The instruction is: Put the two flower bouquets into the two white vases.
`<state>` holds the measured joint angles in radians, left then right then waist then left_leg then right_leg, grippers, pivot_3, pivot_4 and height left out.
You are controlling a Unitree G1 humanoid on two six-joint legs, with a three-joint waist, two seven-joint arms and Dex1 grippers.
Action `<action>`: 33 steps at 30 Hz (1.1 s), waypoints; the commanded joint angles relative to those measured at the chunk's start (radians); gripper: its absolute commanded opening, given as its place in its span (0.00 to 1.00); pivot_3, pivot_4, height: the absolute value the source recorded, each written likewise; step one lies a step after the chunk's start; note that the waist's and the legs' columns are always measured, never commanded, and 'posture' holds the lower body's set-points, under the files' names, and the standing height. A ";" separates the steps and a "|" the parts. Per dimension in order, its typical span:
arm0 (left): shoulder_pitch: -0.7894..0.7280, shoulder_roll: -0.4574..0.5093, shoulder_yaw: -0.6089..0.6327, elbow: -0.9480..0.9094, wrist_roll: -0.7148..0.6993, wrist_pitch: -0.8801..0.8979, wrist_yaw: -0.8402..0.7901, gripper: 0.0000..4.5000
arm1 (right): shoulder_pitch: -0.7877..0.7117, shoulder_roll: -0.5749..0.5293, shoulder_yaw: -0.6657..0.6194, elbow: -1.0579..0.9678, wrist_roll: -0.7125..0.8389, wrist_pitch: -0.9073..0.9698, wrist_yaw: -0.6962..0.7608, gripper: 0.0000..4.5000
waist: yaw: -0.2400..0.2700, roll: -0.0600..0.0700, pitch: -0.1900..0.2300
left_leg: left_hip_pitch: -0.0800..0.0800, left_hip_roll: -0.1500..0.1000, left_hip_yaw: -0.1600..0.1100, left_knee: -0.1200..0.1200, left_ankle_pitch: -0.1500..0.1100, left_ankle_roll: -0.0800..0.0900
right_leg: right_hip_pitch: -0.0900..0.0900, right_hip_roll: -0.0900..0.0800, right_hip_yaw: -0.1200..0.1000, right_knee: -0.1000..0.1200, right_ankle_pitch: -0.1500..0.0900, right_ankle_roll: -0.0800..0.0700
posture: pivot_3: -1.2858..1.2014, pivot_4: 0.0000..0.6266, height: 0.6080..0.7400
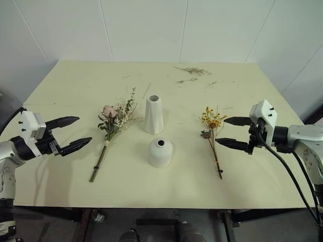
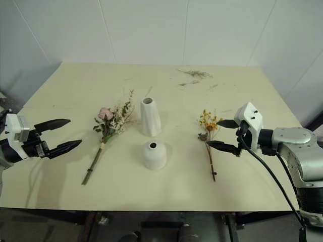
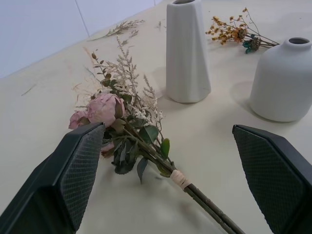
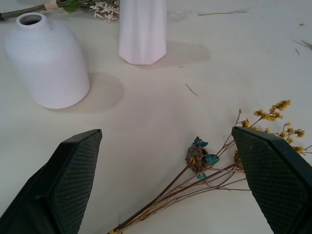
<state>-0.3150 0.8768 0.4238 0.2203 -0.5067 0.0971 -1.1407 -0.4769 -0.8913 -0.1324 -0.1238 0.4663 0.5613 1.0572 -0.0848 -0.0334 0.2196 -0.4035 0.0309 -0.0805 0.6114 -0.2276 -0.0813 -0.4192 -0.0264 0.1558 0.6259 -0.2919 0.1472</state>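
tall vase [image 1: 154, 114] behind short vase [image 1: 160, 152] | rose bouquet [image 1: 114, 125] left | dried bouquet [image 1: 213, 132] right

Even, bright, diffuse light fell from overhead; the pale yellow matte table [image 1: 75, 91] showed no glare. Soft, faint shadows lay beside the tall tapered white vase [image 1: 153, 115] and short rounded white vase [image 1: 160, 153]. Focus was sharp throughout.
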 commanded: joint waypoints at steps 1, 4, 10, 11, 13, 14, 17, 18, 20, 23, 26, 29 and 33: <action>-0.022 0.027 0.015 0.008 -0.004 0.002 -0.002 1.00 | 0.014 0.009 -0.047 -0.054 0.039 0.012 -0.021 1.00 | -0.001 0.000 0.000 | 0.000 0.000 0.000 0.000 0.000 0.000 | 0.000 0.000 0.000 0.000 0.000 0.000 | 0.52 0.24 1.00; -0.038 0.030 0.009 0.029 0.005 -0.007 -0.003 1.00 | 0.014 0.027 -0.047 -0.060 0.050 0.010 -0.041 1.00 | -0.001 0.000 0.000 | 0.000 0.000 0.000 0.000 0.000 0.000 | 0.000 0.000 0.000 0.000 0.000 0.000 | 0.52 0.24 1.00; -0.058 0.021 -0.015 0.038 0.020 0.005 0.013 1.00 | -0.007 0.057 -0.035 -0.081 0.060 0.002 -0.071 1.00 | 0.002 0.000 0.000 | 0.000 0.000 0.000 0.000 0.000 0.000 | 0.000 0.000 0.000 0.000 0.000 0.000 | 0.52 0.24 1.00; -0.056 0.020 -0.019 0.030 0.023 0.015 0.023 1.00 | -0.005 0.061 -0.040 -0.087 0.067 -0.004 -0.068 1.00 | 0.002 0.000 0.000 | 0.000 0.000 0.000 0.000 0.000 0.000 | 0.000 0.000 0.000 0.000 0.000 0.000 | 0.52 0.24 1.00; -0.050 0.023 -0.026 0.000 0.031 0.069 0.069 1.00 | -0.005 0.055 -0.056 -0.105 0.102 -0.022 -0.025 1.00 | 0.001 0.000 0.000 | 0.000 0.000 0.000 0.000 0.000 0.000 | 0.000 0.000 0.000 0.000 0.000 0.000 | 0.52 0.24 1.00; -0.049 0.029 -0.028 -0.011 0.037 0.099 0.094 1.00 | -0.008 0.052 -0.063 -0.114 0.125 -0.026 -0.002 1.00 | 0.001 0.000 0.000 | 0.000 0.000 0.000 0.000 0.000 0.000 | 0.000 0.000 0.000 0.000 0.000 0.000 | 0.52 0.24 1.00; -0.050 0.044 -0.029 -0.017 0.057 0.155 0.146 1.00 | -0.030 0.068 -0.062 -0.131 0.183 -0.020 0.035 1.00 | 0.000 0.000 0.000 | 0.000 0.000 0.000 0.000 0.000 0.001 | 0.000 0.000 0.000 0.001 0.000 0.001 | 0.52 0.24 1.00; -0.048 0.047 -0.025 -0.040 0.055 0.200 0.177 1.00 | -0.037 0.070 -0.055 -0.140 0.209 -0.012 0.059 1.00 | -0.001 0.000 0.000 | 0.000 0.000 0.000 0.000 0.000 0.001 | 0.000 0.000 0.000 0.001 0.000 0.001 | 0.52 0.24 1.00; -0.042 0.056 -0.024 -0.100 0.042 0.295 0.220 1.00 | -0.048 0.051 -0.036 -0.147 0.234 -0.006 0.118 1.00 | 0.001 0.000 0.000 | 0.000 0.000 0.000 0.001 0.000 0.001 | 0.000 0.000 0.000 0.001 0.000 0.001 | 0.52 0.24 1.00; -0.089 0.085 -0.050 -0.143 0.059 0.450 0.309 1.00 | -0.082 0.044 -0.013 -0.086 0.176 -0.065 0.146 1.00 | 0.001 0.000 0.000 | 0.000 0.000 0.000 0.001 0.000 0.001 | 0.000 0.000 0.000 0.001 0.001 0.001 | 0.52 0.24 1.00; -0.134 0.091 -0.094 -0.176 0.071 0.547 0.360 1.00 | -0.091 0.058 -0.003 -0.047 0.146 -0.090 0.140 1.00 | 0.005 0.000 0.000 | 0.000 0.000 0.000 0.002 0.000 0.001 | 0.000 0.000 0.000 0.001 0.001 0.001 | 0.52 0.24 1.00; -0.185 0.124 -0.164 -0.215 0.064 0.721 0.378 1.00 | -0.085 0.086 0.011 -0.065 0.145 -0.096 0.126 1.00 | 0.003 0.000 0.000 | 0.000 0.000 0.000 0.002 0.000 0.001 | 0.000 0.000 0.000 0.001 0.001 0.001 | 0.52 0.24 1.00; -0.243 0.148 -0.237 -0.238 0.055 0.843 0.362 1.00 | -0.049 0.099 -0.002 -0.096 0.153 -0.094 0.104 1.00 | -0.001 0.000 0.000 | 0.000 0.000 0.000 0.001 -0.001 0.001 | 0.000 0.001 0.000 0.001 0.000 0.001 | 0.52 0.24 1.00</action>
<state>-0.5374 0.9883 0.1949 0.0335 -0.4455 0.8974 -0.7697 -0.5309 -0.7957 -0.1099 -0.1801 0.6041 0.4805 1.1703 -0.0857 -0.0337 0.2195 -0.4038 0.0309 -0.0803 0.6121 -0.2282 -0.0803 -0.4194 -0.0258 0.1559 0.6270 -0.2917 0.1482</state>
